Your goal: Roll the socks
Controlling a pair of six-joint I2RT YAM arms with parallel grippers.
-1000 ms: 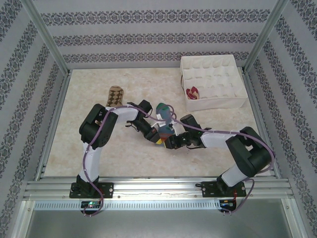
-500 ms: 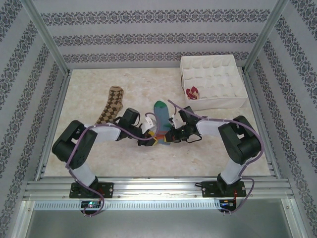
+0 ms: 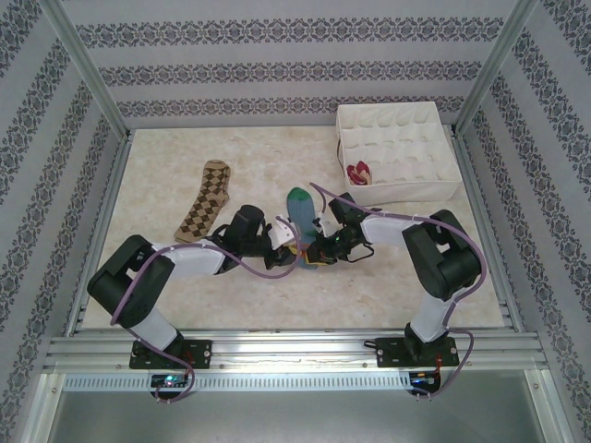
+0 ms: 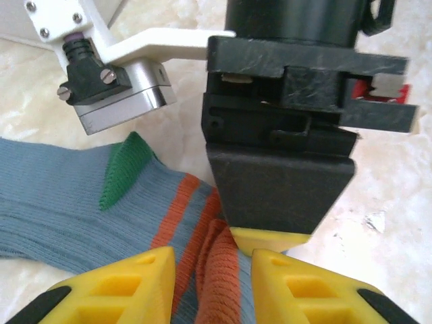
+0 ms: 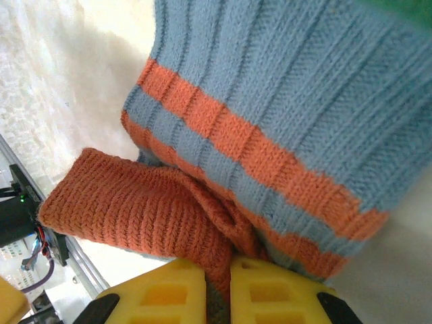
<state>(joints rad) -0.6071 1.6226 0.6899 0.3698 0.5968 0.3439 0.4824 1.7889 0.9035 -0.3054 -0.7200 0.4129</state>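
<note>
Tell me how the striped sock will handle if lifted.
Likely floppy: the striped sock bunches into folds at its orange cuff where the right gripper pinches it. Probably light, and the ribbed knit should grip rather than slip. Lying flat, it seems unlikely to roll.

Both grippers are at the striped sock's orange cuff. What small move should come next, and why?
Probably turn the cuff over toward the toe to start the roll: the right gripper pinches the bunched cuff, while the rest of the sock lies flat, unrolled.
</note>
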